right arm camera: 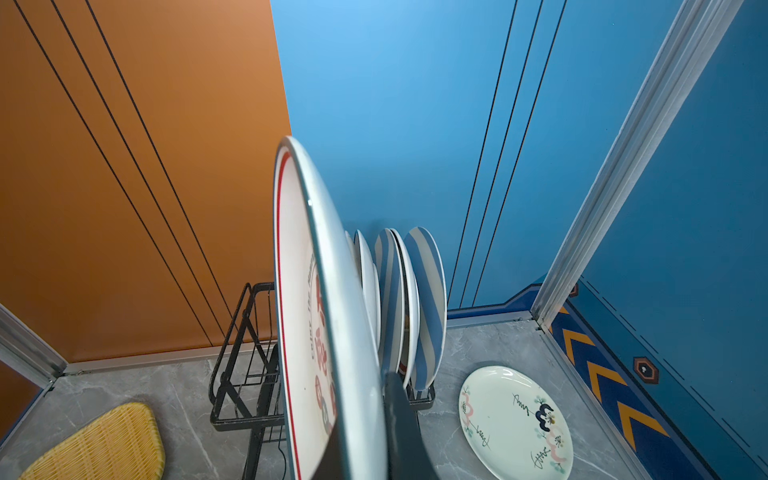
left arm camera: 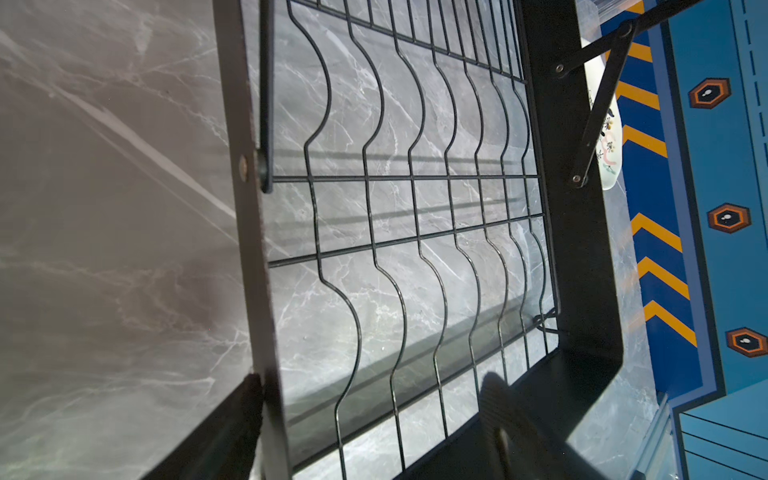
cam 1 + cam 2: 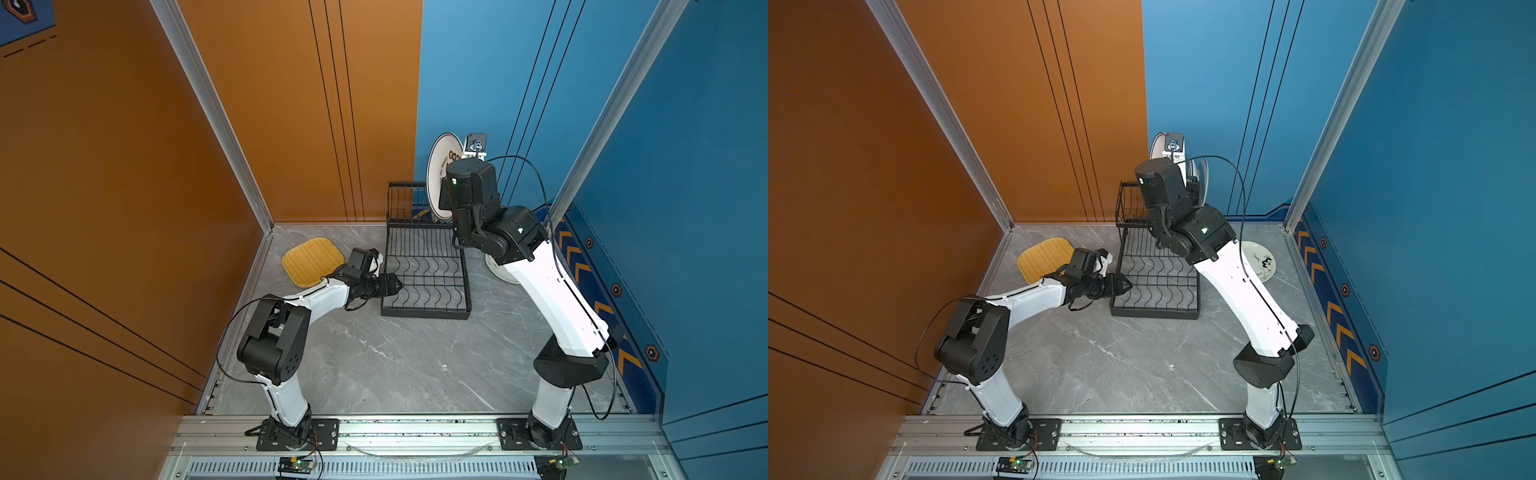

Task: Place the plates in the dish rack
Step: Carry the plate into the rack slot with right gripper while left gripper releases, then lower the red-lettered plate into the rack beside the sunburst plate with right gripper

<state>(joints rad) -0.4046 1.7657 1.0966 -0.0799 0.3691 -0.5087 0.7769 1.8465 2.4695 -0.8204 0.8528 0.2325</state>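
Your right gripper (image 1: 380, 411): closed on the rim of the plate (image 1: 299, 316). One dark finger (image 1: 401, 419) lies flat on its back face, and the other is hidden from you. Plate: round, white, glazed, with a red rim line and red print, held on edge and nearly upright over the raised shelf of the rack (image 1: 245, 353). Relation to mind: the free slot is judged to lie straight below the fingers. The disc runs roughly parallel to the racked plates (image 1: 428, 299), which stand just beside its back face without touching it. Lowering looks like your next call, and a lean that way could clip the neighbour's rim. Racked plates: several, on edge, smooth ceramic, two blue-and-cream striped, the rest white. Rack: black wire, railed upper tier, flat base of wavy dividers holding no plates. Your left gripper (image 3: 395, 286): jaws wide, holding nothing, straddling the base's side rail, one finger (image 2: 251, 399) against it. Loose on the grey marbled table (image 3: 395, 365): yellow plate (image 3: 312, 261), woven, squarish, flat, nearer your left arm; floral plate (image 3: 1262, 262), white, flat, nearer your right.
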